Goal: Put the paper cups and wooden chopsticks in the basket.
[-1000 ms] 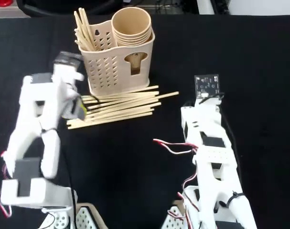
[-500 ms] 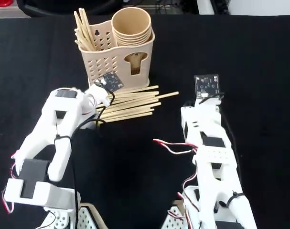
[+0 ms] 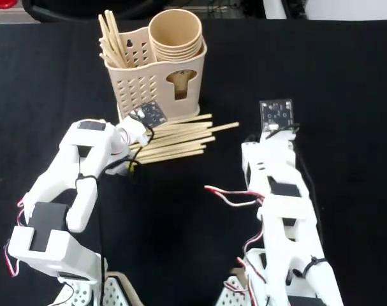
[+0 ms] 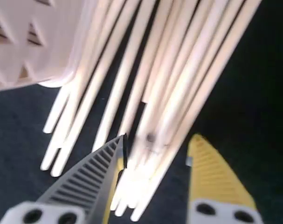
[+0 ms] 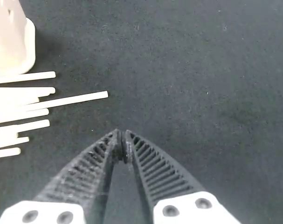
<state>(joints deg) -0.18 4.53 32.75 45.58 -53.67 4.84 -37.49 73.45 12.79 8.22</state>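
A beige perforated basket (image 3: 156, 86) stands at the back of the black table, holding a stack of paper cups (image 3: 175, 35) and several wooden chopsticks (image 3: 110, 41) upright. More chopsticks (image 3: 177, 137) lie in a loose pile just in front of it. My left gripper (image 4: 160, 140) is open, low over the pile's near-left ends, with its grey and yellow fingers (image 4: 92, 175) on either side of the chopsticks (image 4: 178, 70). My right gripper (image 5: 121, 140) is shut on nothing, above bare table to the right of the pile's tips (image 5: 76, 99).
The basket's base (image 4: 34, 42) sits right next to the pile, close to my left gripper. The right arm (image 3: 273, 172) lies along the table right of the pile. Black table stretches open on the far right and in front.
My left arm swung from beside the basket's left side down and right to the pile's near-left ends. It barely shifted in the last half second. The right arm stayed put.
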